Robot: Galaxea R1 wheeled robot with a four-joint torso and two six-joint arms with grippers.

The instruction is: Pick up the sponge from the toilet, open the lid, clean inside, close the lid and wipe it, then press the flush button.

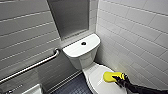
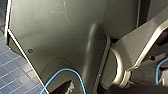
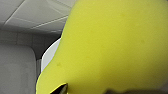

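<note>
Head view: white glossy ceramic toilet (image 1: pixel 82 58) in the corner of a tiled room, with a boxy tank at the back and the bowl toward the camera. The small dark round flush button (image 1: pixel 83 43) sits in the middle of the flat tank top. The white smooth oval plastic lid (image 1: pixel 100 82) is down over the bowl.

The right gripper (image 1: pixel 119 79) is black, on an arm coming in from the lower right. It is open at the small bright yellow foam sponge (image 1: pixel 111 76), and most of the sponge sticks out toward the tank. The sponge is over the right side of the lid, near the wall. It is either on the lid surface or just above it; contact cannot be told. In the right wrist view the sponge (image 3: pixel 110 47) is huge and close, with a curved white edge of the toilet behind it and grey tiled wall beyond.

A brushed metal grab bar (image 1: pixel 32 66) runs along the grey tiled left wall. A grey recessed niche (image 1: pixel 70 17) is in the wall above the tank. The right wall is white brick-pattern tile (image 1: pixel 135 32). The dark blue small-tile floor (image 1: pixel 75 87) lies left of the bowl.

Left wrist view: the left gripper (image 2: pixel 67 88) shows as just a dark bit at the frame edge, and whether it is wide or narrow cannot be told. It is in front of the robot's own grey body panel (image 2: pixel 57 37), with a thin blue cable (image 2: pixel 75 72) looping across. The blue floor tile shows beside the panel.
</note>
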